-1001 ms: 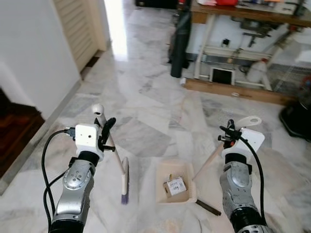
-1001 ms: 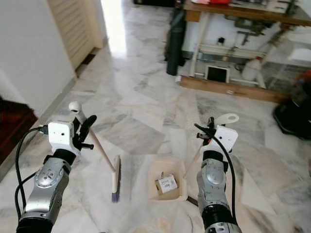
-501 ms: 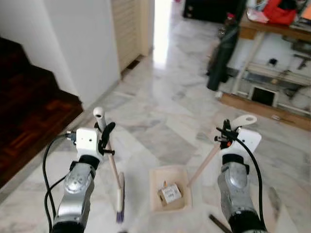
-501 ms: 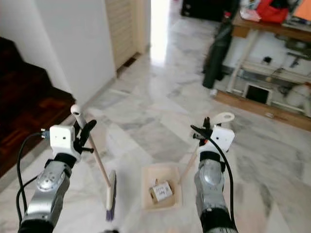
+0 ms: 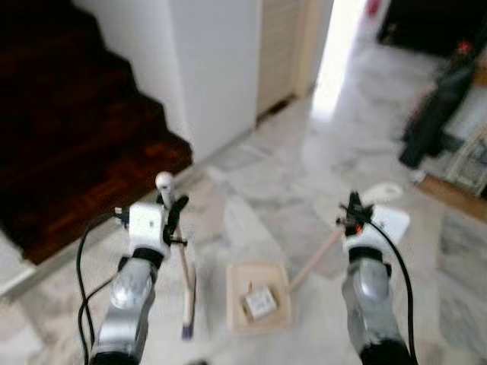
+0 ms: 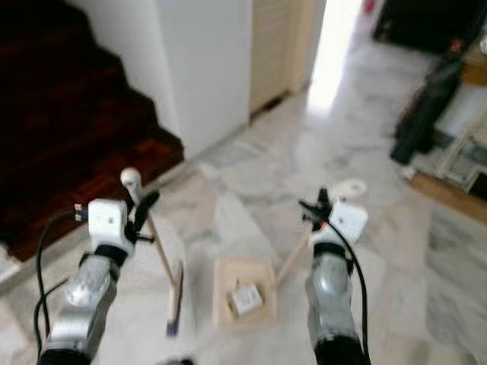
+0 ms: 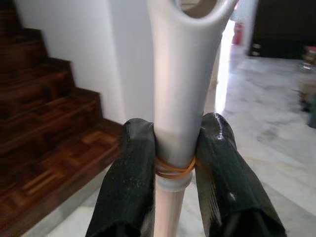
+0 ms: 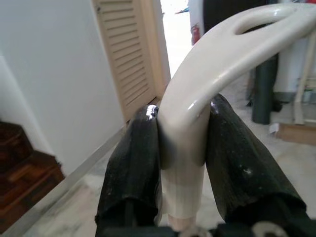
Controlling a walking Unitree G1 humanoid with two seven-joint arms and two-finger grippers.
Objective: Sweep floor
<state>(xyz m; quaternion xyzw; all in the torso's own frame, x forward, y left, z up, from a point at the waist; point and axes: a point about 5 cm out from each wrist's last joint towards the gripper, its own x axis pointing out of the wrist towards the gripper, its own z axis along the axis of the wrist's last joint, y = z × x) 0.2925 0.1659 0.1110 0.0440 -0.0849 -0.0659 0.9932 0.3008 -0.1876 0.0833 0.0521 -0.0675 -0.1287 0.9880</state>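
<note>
Broom [image 5: 186, 293] stands nearest on the marble floor [image 5: 297, 167], its bristled head down at the left of the cream dustpan [image 5: 256, 300]. In the dustpan lies a small carton [image 5: 259, 302] with a printed label too blurred to read. The left gripper [image 7: 175, 163] has its fingers [image 7: 131, 182] clamped on the broom's white handle top, just above an orange rubber band [image 7: 174, 170]. The right gripper [image 8: 182, 133] has its fingers [image 8: 133, 163] pressed tight on the dustpan's looped handle [image 8: 217, 59]. Beyond the tools the floor lies open toward a bright doorway [image 5: 338, 38]. To the left, a dark wooden staircase [image 5: 68, 129] borders the floor, with a white wall [image 5: 213, 68] and a louvred door [image 8: 126, 49] past it. A dark bag [image 5: 434, 114] stands far right.
</note>
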